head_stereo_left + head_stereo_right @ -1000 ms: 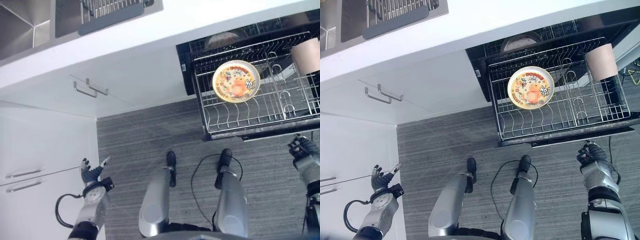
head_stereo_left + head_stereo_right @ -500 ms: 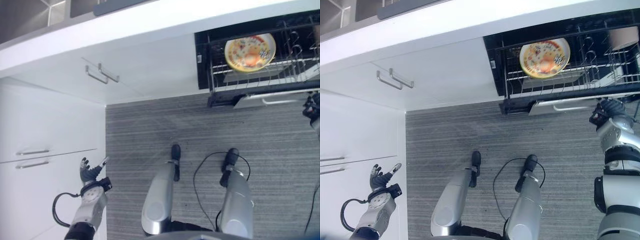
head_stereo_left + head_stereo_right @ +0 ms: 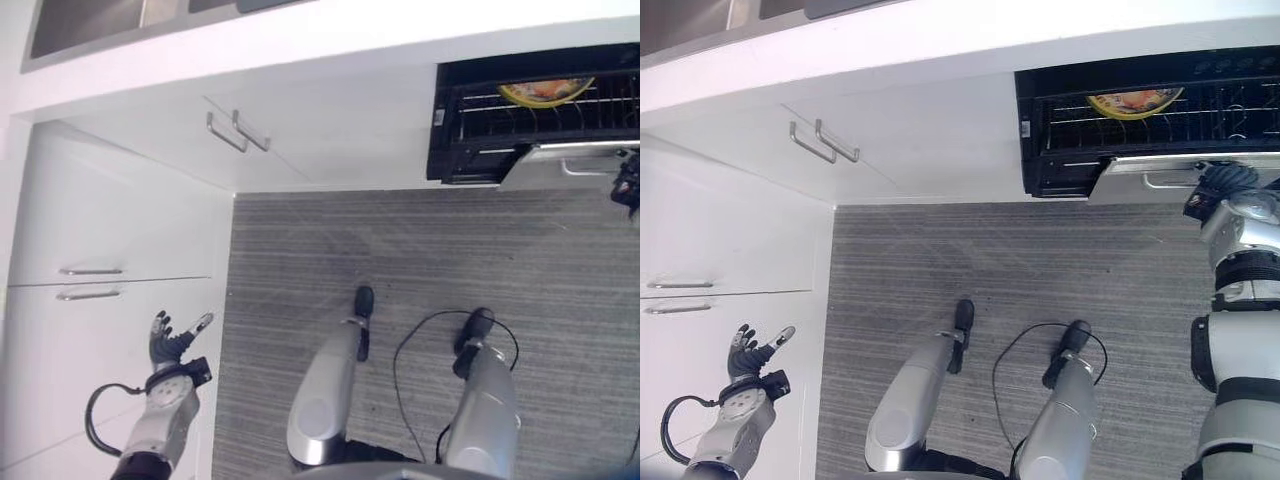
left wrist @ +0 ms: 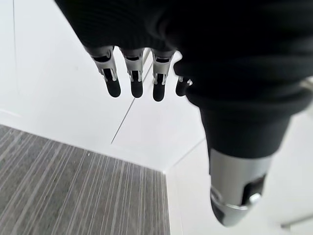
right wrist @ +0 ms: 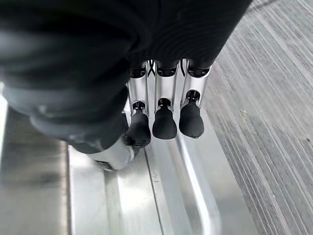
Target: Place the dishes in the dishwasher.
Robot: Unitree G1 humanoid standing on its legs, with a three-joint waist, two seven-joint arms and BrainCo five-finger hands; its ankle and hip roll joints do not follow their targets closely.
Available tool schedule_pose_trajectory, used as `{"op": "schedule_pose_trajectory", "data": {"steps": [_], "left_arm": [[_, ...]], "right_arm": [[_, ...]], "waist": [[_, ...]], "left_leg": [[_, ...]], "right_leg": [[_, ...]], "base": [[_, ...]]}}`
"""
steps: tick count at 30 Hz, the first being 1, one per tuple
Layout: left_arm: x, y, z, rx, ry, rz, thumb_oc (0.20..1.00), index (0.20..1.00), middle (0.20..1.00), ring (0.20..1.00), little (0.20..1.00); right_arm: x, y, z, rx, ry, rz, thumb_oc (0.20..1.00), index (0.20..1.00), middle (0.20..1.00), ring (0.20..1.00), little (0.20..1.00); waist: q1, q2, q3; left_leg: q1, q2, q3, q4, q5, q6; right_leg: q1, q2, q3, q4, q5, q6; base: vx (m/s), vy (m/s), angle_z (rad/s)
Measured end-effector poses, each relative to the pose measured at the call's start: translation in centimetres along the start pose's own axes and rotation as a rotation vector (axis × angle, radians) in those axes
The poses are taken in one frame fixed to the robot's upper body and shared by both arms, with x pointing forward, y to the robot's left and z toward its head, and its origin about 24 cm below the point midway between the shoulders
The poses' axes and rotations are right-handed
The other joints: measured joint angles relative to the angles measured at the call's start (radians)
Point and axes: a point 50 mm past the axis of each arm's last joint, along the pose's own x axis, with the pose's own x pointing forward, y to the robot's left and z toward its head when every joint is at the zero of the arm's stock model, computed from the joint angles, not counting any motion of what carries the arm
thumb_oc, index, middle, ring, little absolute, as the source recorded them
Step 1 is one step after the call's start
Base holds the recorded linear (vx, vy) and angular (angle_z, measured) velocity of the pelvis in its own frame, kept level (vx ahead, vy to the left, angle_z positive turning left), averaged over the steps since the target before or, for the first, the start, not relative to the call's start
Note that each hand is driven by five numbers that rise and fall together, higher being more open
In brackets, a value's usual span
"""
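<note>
- Plate, round and yellow-orange with a printed picture (image 3: 1133, 99), lies face up in the black wire dishwasher rack (image 3: 1200, 115) at the upper right of the frame; just its lower arc shows under the white countertop (image 3: 940, 45), so the dish looks already loaded.
- Stainless-steel dishwasher door with a bar handle (image 3: 1160, 168) sits just below the rack, its long axis running left to right across the upper right; it appears most of the way up, judging by how little of the rack shows.
- Right hand (image 5: 164, 115) is at that door, just below and right of the plate; its straight fingers (image 5: 190, 120) point down at the steel face beside the handle; whether the tips touch the metal, or the hand is grasping the door, I cannot tell.
- Likely step: pushing the door closed; the door lies directly ahead of this hand, away from the robot.
- Left hand (image 3: 168, 343) hangs at the lower left, fingers spread and holding nothing, by the white cabinet fronts (image 3: 110, 230), well apart from the dishwasher; the right arm is plainly nearer.
</note>
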Motion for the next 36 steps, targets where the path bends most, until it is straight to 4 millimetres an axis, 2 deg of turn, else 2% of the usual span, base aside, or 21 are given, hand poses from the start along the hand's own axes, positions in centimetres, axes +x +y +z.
{"op": "schedule_pose_trajectory", "data": {"steps": [2, 3, 4, 6, 8, 13, 14, 15, 19, 22, 23, 24, 27, 28, 30, 31, 32, 33, 34, 36], "left_arm": [[-0.4, 0.9, -1.0, 0.009, 0.032, 0.007, 1.0, 1.0, 1.0, 1.0, 1.0], [-0.6, 1.1, -1.3, 0.011, 0.04, 0.007, 1.0, 1.0, 1.0, 1.0, 1.0], [-0.9, 2.3, -1.6, 0.013, 0.051, 0.014, 1.0, 1.0, 1.0, 1.0, 1.0], [-1.4, 3.6, -2.8, 0.044, 0.091, 0.015, 1.0, 1.0, 1.0, 1.0, 1.0], [-1.9, 4.2, -4.0, 0.064, 0.134, 0.005, 1.0, 1.0, 1.0, 1.0, 1.0], [-1.3, 4.8, -3.3, 0.088, 0.116, -0.037, 1.0, 1.0, 1.0, 1.0, 1.0], [-1.2, 5.0, -3.4, 0.095, 0.119, -0.039, 1.0, 1.0, 1.0, 1.0, 1.0], [-1.2, 5.1, -3.3, 0.102, 0.116, -0.042, 1.0, 1.0, 1.0, 1.0, 1.0], [-0.8, 6.0, -2.9, 0.124, 0.105, -0.041, 1.0, 1.0, 1.0, 1.0, 1.0], [-0.6, 5.8, -2.5, 0.117, 0.088, -0.048, 1.0, 1.0, 1.0, 1.0, 1.0], [-0.6, 5.7, -2.4, 0.111, 0.08, -0.049, 1.0, 1.0, 1.0, 1.0, 1.0], [-0.5, 5.7, -2.4, 0.11, 0.08, -0.049, 1.0, 1.0, 1.0, 1.0, 1.0], [0.0, 3.6, -1.5, 0.092, 0.042, -0.112, 1.0, 1.0, 1.0, 1.0, 1.0], [0.1, 3.1, -1.4, 0.095, 0.034, -0.13, 1.0, 1.0, 1.0, 1.0, 1.0], [-0.1, 2.2, -1.6, 0.11, 0.035, -0.181, 1.0, 1.0, 1.0, 1.0, 1.0], [-0.1, 1.9, -1.5, 0.109, 0.023, -0.19, 1.0, 1.0, 1.0, 1.0, 1.0], [0.1, 1.4, -1.2, 0.129, -0.001, -0.203, 1.0, 1.0, 1.0, 1.0, 1.0], [0.2, 1.1, -1.0, 0.131, -0.008, -0.211, 1.0, 1.0, 1.0, 1.0, 1.0], [0.4, 1.2, -1.0, 0.132, -0.008, -0.208, 1.0, 1.0, 1.0, 1.0, 1.0], [0.4, 1.3, -1.4, 0.144, -0.008, -0.203, 1.0, 1.0, 1.0, 1.0, 1.0]], "right_arm": [[0.0, -1.8, 1.1, 0.01, -0.001, -0.069, 0.2, 0.2, 0.2, 0.2, 0.2], [0.0, -2.9, 1.4, 0.011, 0.002, -0.107, 0.2, 0.2, 0.2, 0.2, 0.2], [-0.1, -4.4, 2.0, 0.024, 0.016, -0.161, 0.2, 0.2, 0.2, 0.2, 0.2], [-0.3, -5.1, 2.9, 0.051, 0.024, -0.18, 0.2, 0.2, 0.2, 0.2, 0.2], [-0.3, -5.2, 3.3, 0.003, 0.025, -0.192, 0.2, 0.2, 0.2, 0.2, 0.2], [-0.4, -5.8, 2.9, -0.034, 0.056, -0.211, 0.2, 0.2, 0.2, 0.2, 0.2], [-0.4, -5.7, 3.0, -0.039, 0.051, -0.205, 0.2, 0.2, 0.2, 0.2, 0.2], [-0.4, -5.7, 3.5, -0.043, 0.034, -0.197, 0.2, 0.2, 0.2, 0.2, 0.2], [-0.5, -5.7, 3.9, -0.079, 0.037, -0.154, 0.2, 0.2, 0.2, 0.2, 0.2], [-0.4, -6.0, 3.1, -0.102, 0.054, -0.121, 0.2, 0.2, 0.2, 0.2, 0.2], [-0.2, -5.9, 2.1, -0.136, 0.063, -0.103, 0.2, 0.2, 0.2, 0.2, 0.2], [0.0, -4.9, 0.0, -0.179, 0.077, -0.046, 0.2, 0.2, 0.2, 0.2, 0.2], [-0.2, -3.4, -4.9, -0.18, 0.128, 0.063, 0.2, 0.2, 0.2, 0.2, 0.2], [-0.5, -2.7, -7.0, -0.189, 0.14, 0.105, 0.2, 0.2, 0.2, 0.2, 0.2], [-1.7, -0.8, -12.4, -0.181, 0.212, 0.189, 0.2, 0.2, 0.2, 0.2, 0.2], [-2.3, -0.4, -14.4, -0.162, 0.243, 0.208, 0.278, 0.278, 0.278, 0.278, 0.278], [-3.2, -0.2, -16.7, -0.145, 0.263, 0.227, 0.451, 0.451, 0.451, 0.451, 0.451], [-4.2, -0.2, -19.1, -0.124, 0.307, 0.238, 0.536, 0.536, 0.536, 0.536, 0.536], [-5.0, 0.0, -20.8, -0.113, 0.349, 0.262, 1.0, 1.0, 1.0, 1.0, 1.0], [-5.9, -0.1, -21.9, -0.117, 0.352, 0.301, 1.0, 1.0, 1.0, 1.0, 1.0]], "waist": [[0.011, 0.045, -0.031], [0.031, 0.061, -0.043], [0.05, 0.077, -0.054], [0.067, 0.083, -0.059], [0.078, 0.082, -0.058], [0.085, 0.062, -0.056], [0.085, 0.056, -0.057], [0.083, 0.051, -0.056], [0.084, -0.02, -0.074], [0.087, -0.031, -0.085], [0.083, -0.04, -0.088], [0.088, -0.059, -0.094], [0.087, -0.077, -0.094], [0.082, -0.093, -0.089], [0.064, -0.136, -0.086], [0.043, -0.159, -0.076], [0.028, -0.179, -0.065], [0.019, -0.203, -0.06], [0.015, -0.222, -0.058], [-0.005, -0.243, -0.054]], "left_leg": [[-0.007, -0.02, -0.025, -0.002, 0.005, -0.001], [-0.005, -0.023, -0.034, -0.005, 0.006, -0.002], [0.001, -0.031, -0.055, -0.02, 0.02, -0.008], [0.013, -0.029, -0.073, -0.042, 0.032, -0.017], [0.039, -0.023, -0.09, -0.067, 0.042, -0.027], [0.054, 0.011, -0.126, -0.065, 0.051, -0.044], [0.048, 0.016, -0.129, -0.062, 0.048, -0.041], [0.044, 0.019, -0.134, -0.056, 0.048, -0.041], [0.035, 0.027, -0.123, -0.046, 0.049, -0.04], [0.021, 0.025, -0.118, -0.036, 0.049, -0.038], [0.019, 0.024, -0.118, -0.031, 0.047, -0.035], [0.018, 0.026, -0.117, -0.032, 0.047, -0.035], [0.009, 0.033, -0.113, -0.031, 0.046, -0.034], [0.009, 0.035, -0.105, -0.031, 0.043, -0.03], [0.008, 0.035, -0.082, -0.031, 0.033, -0.014], [0.009, 0.033, -0.065, -0.028, 0.027, -0.005], [0.009, 0.027, -0.062, -0.014, 0.015, 0.009], [0.011, 0.022, -0.048, 0.002, 0.0, 0.022], [0.014, 0.017, -0.032, 0.017, -0.018, 0.033], [0.029, -0.001, -0.001, 0.051, -0.05, 0.058]], "right_leg": [[0.0, -0.027, -0.024, 0.029, -0.02, 0.008], [0.002, -0.033, -0.03, 0.04, -0.025, 0.014], [0.006, -0.047, -0.054, 0.061, -0.041, 0.007], [0.016, -0.047, -0.074, 0.078, -0.059, 0.004], [0.038, -0.045, -0.094, 0.085, -0.073, -0.005], [0.084, -0.015, -0.142, 0.089, -0.094, -0.02], [0.081, -0.013, -0.144, 0.089, -0.108, -0.031], [0.082, -0.011, -0.15, 0.095, -0.117, -0.025], [0.079, -0.014, -0.154, 0.098, -0.117, -0.024], [0.085, -0.014, -0.161, 0.071, -0.096, -0.022], [0.089, -0.01, -0.161, 0.06, -0.087, -0.023], [0.091, -0.006, -0.164, 0.046, -0.076, -0.033], [0.112, 0.021, -0.171, -0.022, -0.039, -0.028], [0.12, 0.028, -0.171, -0.05, -0.022, -0.024], [0.146, 0.042, -0.164, -0.13, 0.024, -0.012], [0.158, 0.048, -0.156, -0.176, 0.053, -0.005], [0.191, 0.053, -0.158, -0.232, 0.083, -0.001], [0.216, 0.056, -0.154, -0.285, 0.113, 0.001], [0.247, 0.056, -0.148, -0.343, 0.148, 0.004], [0.305, 0.051, -0.133, -0.428, 0.195, -0.01]], "base": [[0.08, -0.122, 0.42], [0.06, -0.127, 0.47], [0.06, -0.122, 0.39], [0.05, -0.127, 0.34], [0.03, -0.162, 0.25], [0.04, -0.125, 0.13], [0.04, -0.027, 0.03], [0.03, -0.005, 0.08], [0.04, 0.042, 0.02], [0.05, 0.128, 0.04], [0.04, 0.145, 0.0], [0.03, 0.131, -0.03], [0.01, 0.163, -0.07], [0.0, 0.206, -0.16], [0.02, 0.245, -0.29], [0.05, 0.27, -0.23], [0.06, 0.23, -0.21], [0.08, 0.265, -0.23], [0.01, 0.306, -0.32], [0.02, 0.304, -0.28]]}}
